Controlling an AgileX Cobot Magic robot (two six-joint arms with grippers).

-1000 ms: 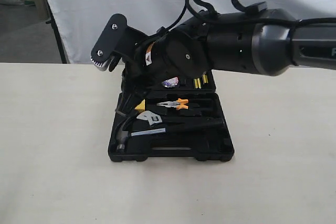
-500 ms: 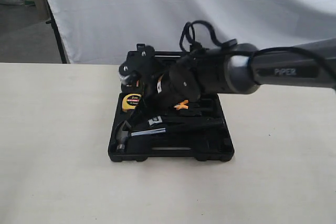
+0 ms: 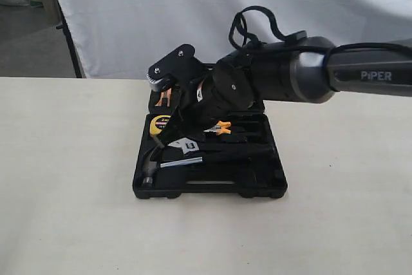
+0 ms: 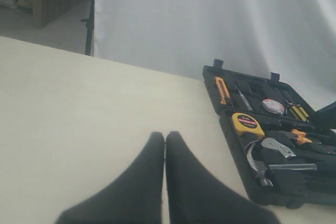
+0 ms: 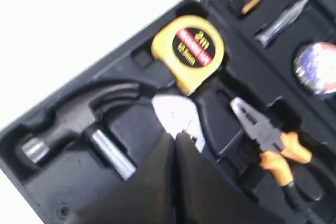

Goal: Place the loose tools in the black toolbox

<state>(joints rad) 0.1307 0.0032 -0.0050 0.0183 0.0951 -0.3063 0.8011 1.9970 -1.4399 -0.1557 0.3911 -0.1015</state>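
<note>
The black toolbox (image 3: 212, 190) lies open on the table. A steel claw hammer (image 3: 154, 162) with a black handle rests along its front part, head at the left. A small silver wrench (image 3: 187, 145) lies just behind the hammer's shaft. In the lid part sits a small round tape roll (image 5: 317, 66). My right gripper (image 5: 175, 136) is shut with nothing in it, its tips well above the wrench (image 5: 178, 114), beside the hammer head (image 5: 68, 116). My left gripper (image 4: 165, 136) is shut and empty above bare table, to one side of the toolbox (image 4: 231, 129).
A yellow tape measure (image 3: 161, 124) and orange-handled pliers (image 3: 219, 127) sit in their recesses. An orange-handled tool (image 4: 222, 88) and small screwdriver bits (image 4: 298, 112) fill the lid. A white cloth backdrop (image 3: 129, 17) hangs behind the table.
My right wrist came down from high over the box to its left part, then rose back up a little. The tools in the box lie as before.
</note>
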